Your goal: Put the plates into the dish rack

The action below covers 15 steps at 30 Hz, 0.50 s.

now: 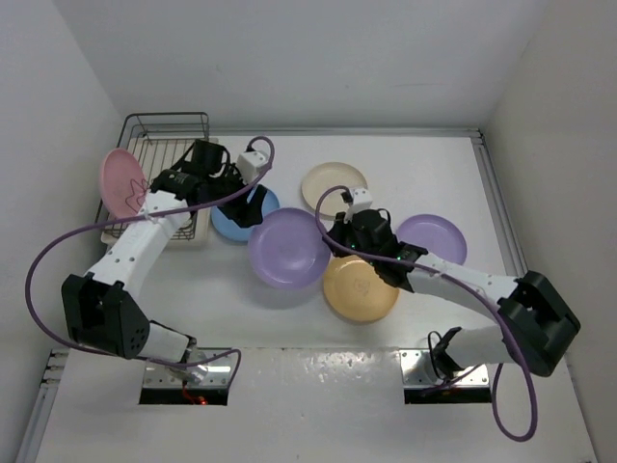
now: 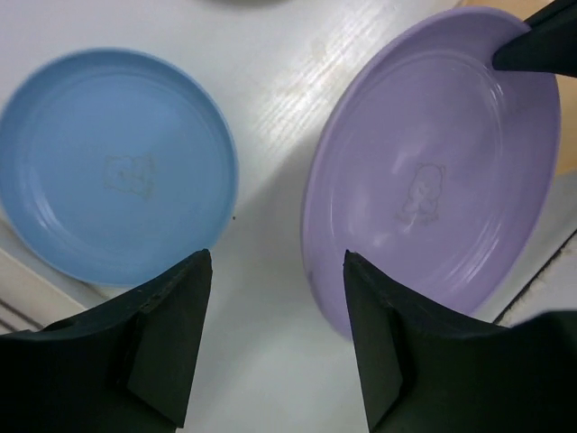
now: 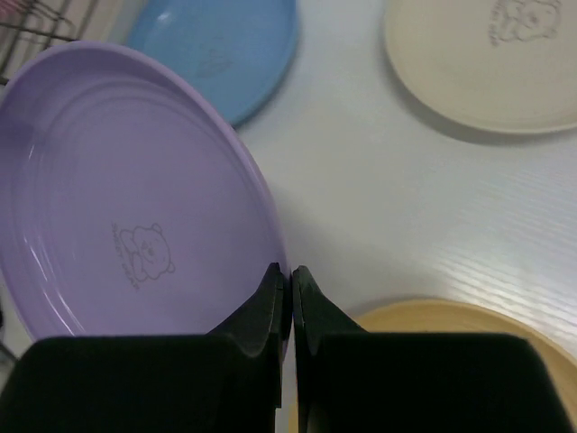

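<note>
My right gripper (image 3: 290,275) is shut on the rim of a lilac plate (image 3: 126,198), which it holds tilted over the table's middle (image 1: 287,248). My left gripper (image 2: 278,262) is open over bare table, with the blue plate (image 2: 117,203) on one side of it and the held lilac plate (image 2: 433,180) on the other; its fingers hold nothing. The pink plate (image 1: 121,183) stands upright in the dish rack (image 1: 166,130) at the far left. Flat on the table lie a cream plate (image 1: 333,186), an orange-yellow plate (image 1: 359,289) and a second lilac plate (image 1: 434,238).
The blue plate (image 1: 231,224) lies just right of the rack's cream tray base. Both arms meet near the table's middle, my left gripper (image 1: 249,207) close to the held plate's far edge. White walls close in the table on three sides.
</note>
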Each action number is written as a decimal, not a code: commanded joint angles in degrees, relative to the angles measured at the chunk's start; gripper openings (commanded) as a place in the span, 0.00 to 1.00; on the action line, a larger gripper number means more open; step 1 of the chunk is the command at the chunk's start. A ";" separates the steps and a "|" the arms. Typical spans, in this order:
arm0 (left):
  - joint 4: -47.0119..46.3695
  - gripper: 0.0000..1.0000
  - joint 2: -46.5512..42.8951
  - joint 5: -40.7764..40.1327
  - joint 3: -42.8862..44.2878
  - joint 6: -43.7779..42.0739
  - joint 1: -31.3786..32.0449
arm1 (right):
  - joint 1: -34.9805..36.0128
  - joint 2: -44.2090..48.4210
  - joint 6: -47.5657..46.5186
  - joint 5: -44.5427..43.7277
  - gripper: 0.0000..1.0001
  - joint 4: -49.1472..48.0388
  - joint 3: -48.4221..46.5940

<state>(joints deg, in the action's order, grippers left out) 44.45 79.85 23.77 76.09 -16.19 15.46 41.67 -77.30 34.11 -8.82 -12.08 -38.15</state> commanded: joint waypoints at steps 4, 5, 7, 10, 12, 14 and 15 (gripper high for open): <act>-0.50 0.59 -0.75 7.17 -2.61 -0.95 0.97 | 3.77 4.08 0.26 -1.20 0.00 -8.84 0.36; -0.50 0.59 -0.75 7.17 -2.62 -0.95 0.97 | 4.20 4.26 0.26 -1.20 0.00 -9.71 0.45; -0.50 0.52 -1.28 7.70 -3.15 -1.48 0.97 | 4.73 5.14 -0.53 -1.11 0.00 -10.68 0.80; -0.50 0.30 -1.80 7.00 -3.67 -1.48 0.97 | 5.26 5.40 -0.97 -1.72 0.00 -10.95 1.24; -0.50 0.16 -1.81 6.38 -3.67 -1.48 0.97 | 5.26 5.67 -0.97 -2.17 0.00 -10.95 1.41; -0.50 0.00 -3.03 5.24 -3.67 -0.43 0.97 | 5.26 5.67 -1.06 -2.43 0.00 -10.60 1.24; -0.50 0.00 -3.04 3.58 -2.89 -0.43 0.97 | 5.09 5.58 -1.06 -2.52 0.05 -10.16 1.15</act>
<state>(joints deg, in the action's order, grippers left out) 44.51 79.85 28.67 72.66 -16.53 15.99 46.39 -73.49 33.21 -10.17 -18.09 -36.53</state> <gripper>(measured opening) 0.028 0.038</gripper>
